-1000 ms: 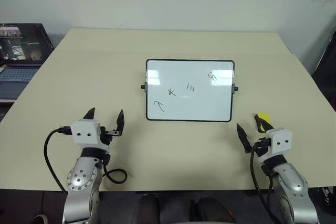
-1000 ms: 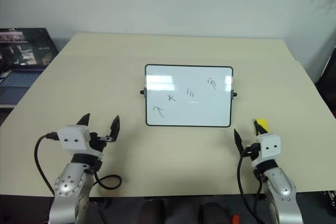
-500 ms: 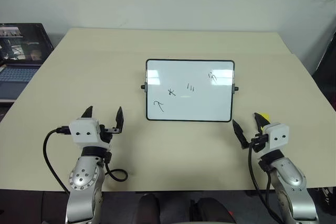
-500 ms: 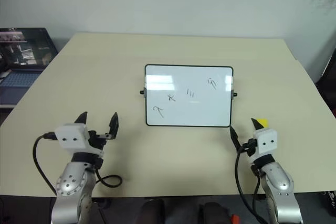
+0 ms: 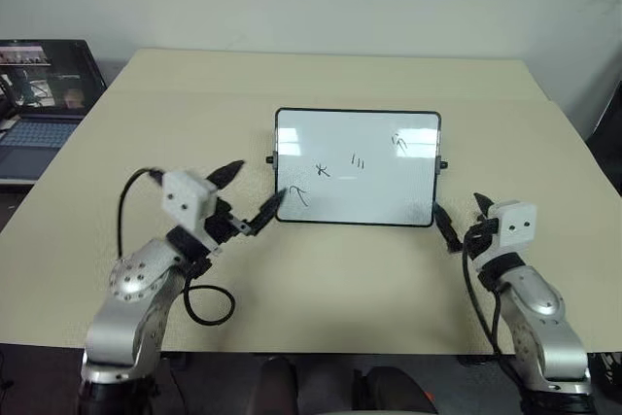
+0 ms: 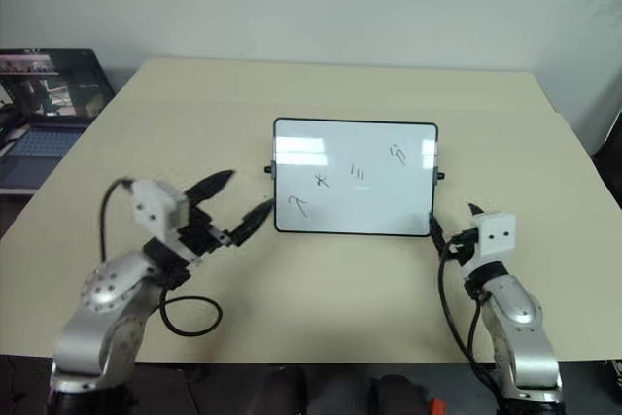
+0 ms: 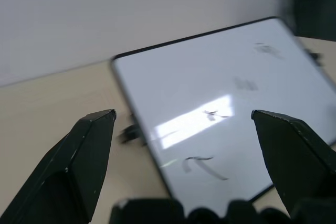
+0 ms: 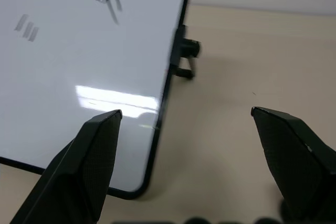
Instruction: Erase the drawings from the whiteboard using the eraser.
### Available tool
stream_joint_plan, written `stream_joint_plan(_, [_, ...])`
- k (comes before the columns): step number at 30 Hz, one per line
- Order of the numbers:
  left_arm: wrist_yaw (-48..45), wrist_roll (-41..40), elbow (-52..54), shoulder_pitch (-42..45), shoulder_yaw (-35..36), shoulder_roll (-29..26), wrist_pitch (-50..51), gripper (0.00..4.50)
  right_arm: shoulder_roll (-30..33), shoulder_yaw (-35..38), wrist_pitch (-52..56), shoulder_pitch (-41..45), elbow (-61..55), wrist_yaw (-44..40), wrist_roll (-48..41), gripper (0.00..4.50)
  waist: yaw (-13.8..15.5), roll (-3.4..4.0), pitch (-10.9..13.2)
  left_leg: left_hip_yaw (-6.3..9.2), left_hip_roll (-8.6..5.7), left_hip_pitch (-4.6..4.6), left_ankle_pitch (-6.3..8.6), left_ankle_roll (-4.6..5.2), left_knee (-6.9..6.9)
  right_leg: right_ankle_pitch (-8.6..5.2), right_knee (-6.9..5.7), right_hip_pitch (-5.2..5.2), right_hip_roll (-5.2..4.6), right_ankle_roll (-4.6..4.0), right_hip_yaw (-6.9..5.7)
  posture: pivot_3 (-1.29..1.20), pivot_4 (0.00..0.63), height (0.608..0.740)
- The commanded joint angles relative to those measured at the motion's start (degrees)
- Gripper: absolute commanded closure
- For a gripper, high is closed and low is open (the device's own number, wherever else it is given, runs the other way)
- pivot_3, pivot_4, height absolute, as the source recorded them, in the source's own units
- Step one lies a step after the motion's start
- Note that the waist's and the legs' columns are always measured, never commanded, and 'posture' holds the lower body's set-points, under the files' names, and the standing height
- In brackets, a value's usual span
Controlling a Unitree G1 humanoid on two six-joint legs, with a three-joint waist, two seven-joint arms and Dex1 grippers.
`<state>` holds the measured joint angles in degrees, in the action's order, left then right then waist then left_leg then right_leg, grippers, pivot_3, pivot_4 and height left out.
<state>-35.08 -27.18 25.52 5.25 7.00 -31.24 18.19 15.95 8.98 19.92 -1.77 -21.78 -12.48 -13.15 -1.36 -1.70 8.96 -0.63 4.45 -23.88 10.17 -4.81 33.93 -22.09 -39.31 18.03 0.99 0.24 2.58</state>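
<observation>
Pale beige table (image 5: 321,269) against a white wall, small black-framed whiteboard (image 5: 379,133) standing near its middle, possibly propped on side knobs, thin black drawings (image 5: 323,170) on its face, open laptop (image 5: 34,114) just past the table's left edge

My left gripper (image 5: 251,197) is smeared by motion blur, and its wrist view shows the drawings (image 7: 210,140) on the whiteboard (image 7: 173,87) only as soft smudges. My right gripper (image 5: 465,223) hides the table behind it, so I cannot tell where the eraser lies.
</observation>
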Motion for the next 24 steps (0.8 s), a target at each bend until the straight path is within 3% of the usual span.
stream_joint_plan(1, [-7.75, -5.46, 3.37, 3.64, -2.49, -3.87, 4.43, 0.00, 2.15, 3.49, 11.56, 3.06, -6.39, 3.04, -2.44, 0.23, -0.30, 0.11, 0.08, 0.00, 0.03, -0.01, 0.00, 0.00, -0.02, 0.00, -0.02, 0.04, 0.02, 0.00, 0.01, 0.00, 0.150, 0.740])
stream_joint_plan(5, [-14.11, -10.44, 3.84, 5.36, -3.89, -7.04, 8.58, 0.00, 6.20, 4.91, 21.98, 4.79, -11.92, 2.86, -4.33, 0.23, -0.52, 0.26, 0.18, -0.13, 0.02, -0.03, 0.00, 0.00, -0.03, -0.01, -0.01, 0.12, 0.04, 0.01, 0.14, 0.00, 0.150, 0.740])
stream_joint_plan(8, [-18.28, -10.71, 2.47, 7.97, -5.85, -8.12, 8.81, 0.00, 6.00, 9.17, 34.55, 5.98, -14.11, 4.29, -9.32, 0.23, -0.38, 0.25, 0.19, -0.07, 0.07, -0.07, 0.00, 0.00, -0.12, -0.01, 0.11, 0.13, 0.10, 0.01, 0.09, 0.00, 0.150, 0.740])
stream_joint_plan(13, [-20.83, -10.15, 0.72, 10.93, -7.34, -7.46, 8.71, 0.00, 4.84, 12.52, 44.85, 7.58, -14.64, 6.35, -11.99, 0.23, -0.29, 0.24, 0.20, -0.14, -0.01, -0.15, 0.01, 0.01, -0.11, 0.00, 0.23, 0.13, 0.20, 0.01, 0.15, 0.00, 0.150, 0.740])
stream_joint_plan(24, [-21.17, -9.00, 0.55, 12.15, -9.70, -5.69, 8.26, 0.00, 5.18, 12.02, 46.75, 9.17, -12.32, 8.18, -9.86, 0.23, -0.43, 0.26, 0.21, -0.12, 0.03, -0.21, 0.01, 0.01, -0.11, -0.04, 0.24, 0.21, 0.26, 0.08, 0.15, 0.00, 0.150, 0.740])
